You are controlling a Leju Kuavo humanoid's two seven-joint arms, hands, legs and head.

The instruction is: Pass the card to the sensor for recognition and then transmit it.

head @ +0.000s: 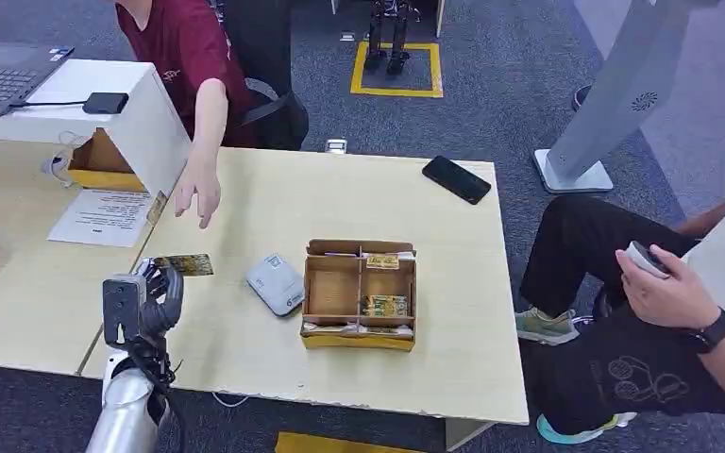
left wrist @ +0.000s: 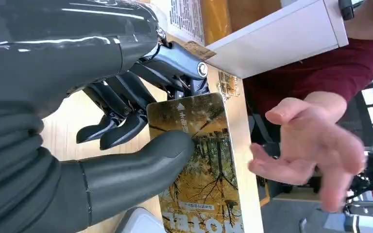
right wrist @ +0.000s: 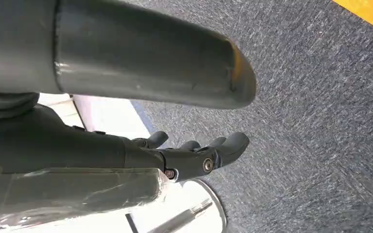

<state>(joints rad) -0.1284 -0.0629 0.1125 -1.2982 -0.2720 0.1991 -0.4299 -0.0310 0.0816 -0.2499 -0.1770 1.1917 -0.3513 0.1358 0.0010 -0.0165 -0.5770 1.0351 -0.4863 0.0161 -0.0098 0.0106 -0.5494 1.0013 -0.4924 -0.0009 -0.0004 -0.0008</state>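
While the left robot hand hovers above the front-left part of the pale wooden surface, it pinches the card between thumb and darker fingers. In the left wrist view the thumb presses across the card's printed face, a yellow autumn-tree picture, and most of the card sticks out past the fingertips. A person's hand reaches open toward it, near but not touching. Just beside the card lies a small white sensor, next to a compartmented cardboard box. In the right wrist view the right robot hand hangs over grey carpet, fingers gently curved and apart, holding nothing.
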